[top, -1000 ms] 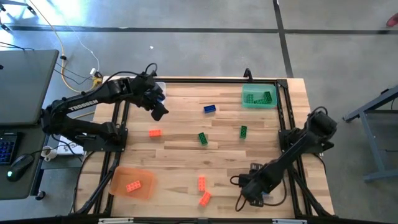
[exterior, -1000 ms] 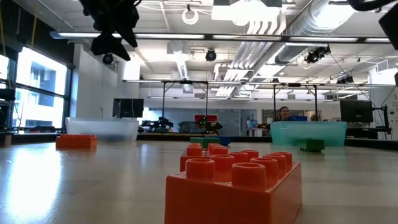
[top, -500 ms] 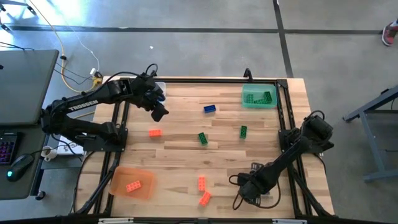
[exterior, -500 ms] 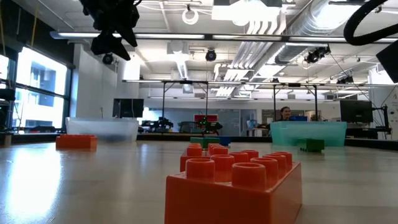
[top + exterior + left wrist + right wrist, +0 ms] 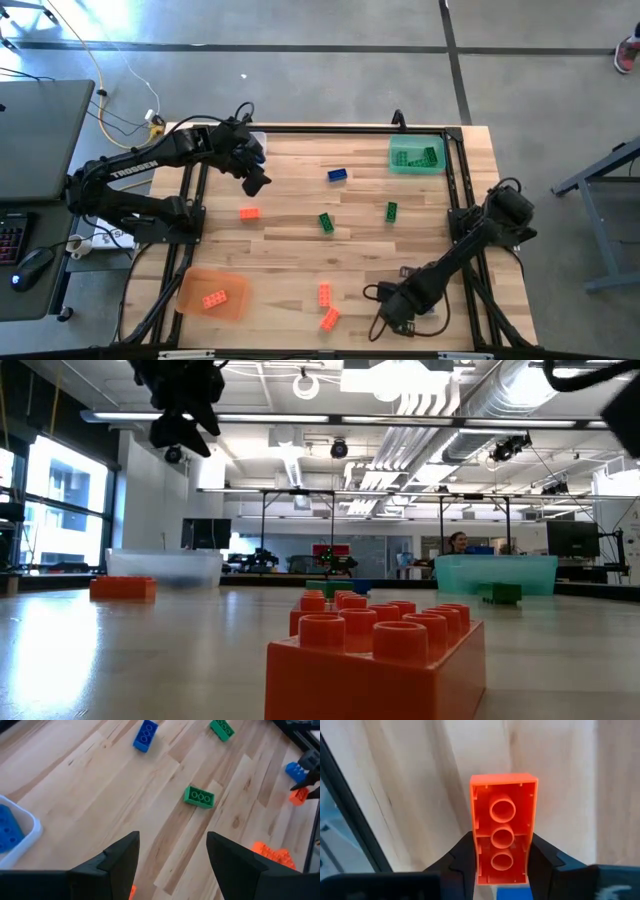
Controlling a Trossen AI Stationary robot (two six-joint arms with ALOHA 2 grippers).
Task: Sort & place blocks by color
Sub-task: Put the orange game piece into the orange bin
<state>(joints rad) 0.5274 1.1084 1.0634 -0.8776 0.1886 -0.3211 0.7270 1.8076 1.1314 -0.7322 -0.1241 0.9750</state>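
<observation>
My right gripper (image 5: 386, 312) is low at the table's near edge, right of centre, shut on an orange block (image 5: 503, 820) whose hollow underside faces the wrist camera. A blue block (image 5: 295, 770) lies just beside that gripper. My left gripper (image 5: 257, 182) hangs open above the far left of the table, nothing between its fingers (image 5: 172, 840). Loose on the wood lie a blue block (image 5: 337, 175), two green blocks (image 5: 326, 222) (image 5: 391, 210), an orange block (image 5: 249, 213) and two more orange ones (image 5: 324, 293) (image 5: 329, 319). My right gripper pinches the orange block by its two long sides (image 5: 476, 845), near the end closest to the wrist, one finger (image 5: 460, 862) on each side. The block runs along the fingers and reaches out past their tips. Whether it rests on the table, I cannot tell.
A green tray (image 5: 398, 165) with green blocks stands at the far right. An orange tray (image 5: 192, 285) holding an orange block sits at the near left. A clear tray (image 5: 31, 827) with a blue block is at the far left. Black frame rails run along both table sides.
My right gripper has moved a short way toward the table's left and near edges, staying low over the wood.
</observation>
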